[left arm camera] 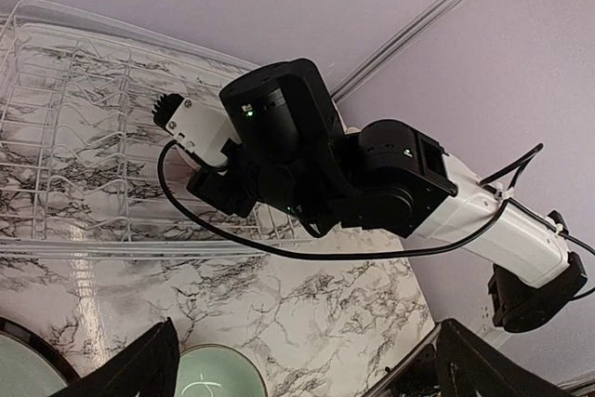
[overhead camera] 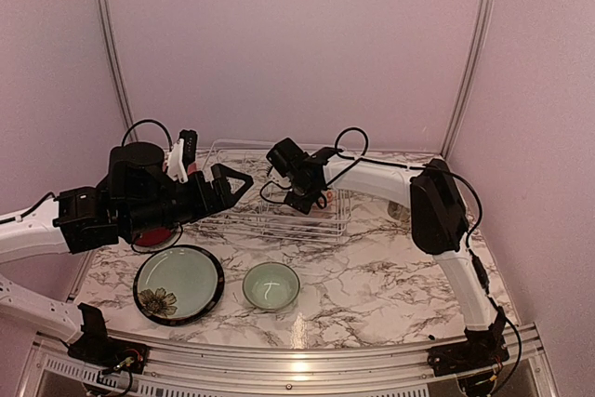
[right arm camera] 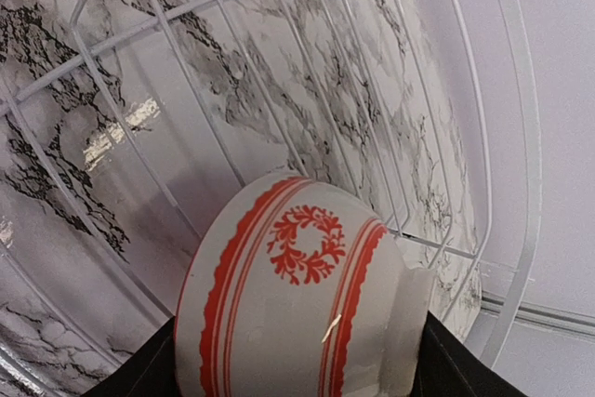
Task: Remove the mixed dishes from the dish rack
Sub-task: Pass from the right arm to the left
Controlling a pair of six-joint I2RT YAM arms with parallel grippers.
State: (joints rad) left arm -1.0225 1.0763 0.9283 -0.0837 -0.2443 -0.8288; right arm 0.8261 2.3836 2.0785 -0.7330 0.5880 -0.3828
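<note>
The white wire dish rack stands at the back middle of the marble table. My right gripper reaches into it and is shut on a red-white patterned bowl, which lies on its side between the two black fingers, just above the rack wires. My left gripper hovers open at the rack's left end with nothing between its fingers. Its wrist view looks at the right arm's wrist over the rack.
A black-rimmed pale green plate with a flower and a small pale green bowl lie on the table in front of the rack. Something dark red shows under the left arm. Pale walls close in the back and sides.
</note>
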